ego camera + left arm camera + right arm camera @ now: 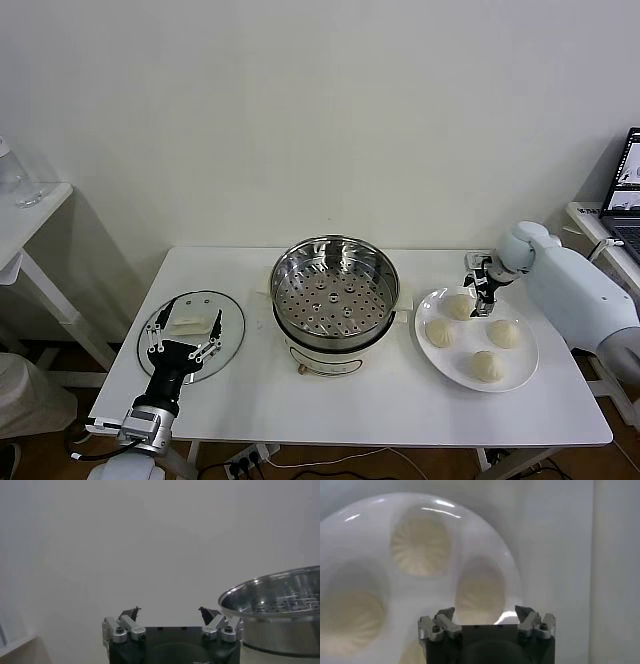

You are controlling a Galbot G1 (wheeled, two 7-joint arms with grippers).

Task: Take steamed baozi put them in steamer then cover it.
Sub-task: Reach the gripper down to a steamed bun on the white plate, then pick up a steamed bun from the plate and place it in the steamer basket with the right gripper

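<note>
The steamer [335, 290], a shiny steel pot with an empty perforated tray, stands mid-table; its rim also shows in the left wrist view [280, 605]. The cover [228, 322], a glass lid with a cream handle [188, 322], lies flat on the table to the left. My left gripper [185, 328] [169, 612] hovers open well above the table, holding nothing. Several steamed baozi [503, 333] [422, 542] rest on a white plate [468, 342] at the right. My right gripper [484, 298] [486, 614] hangs open above the plate's far edge, beside the farthest baozi [459, 306], empty.
A white side table [30, 215] with a clear glass stands at the far left. A laptop [625, 180] sits on another surface at the far right. A power strip and cables [245, 462] lie on the floor below the front edge.
</note>
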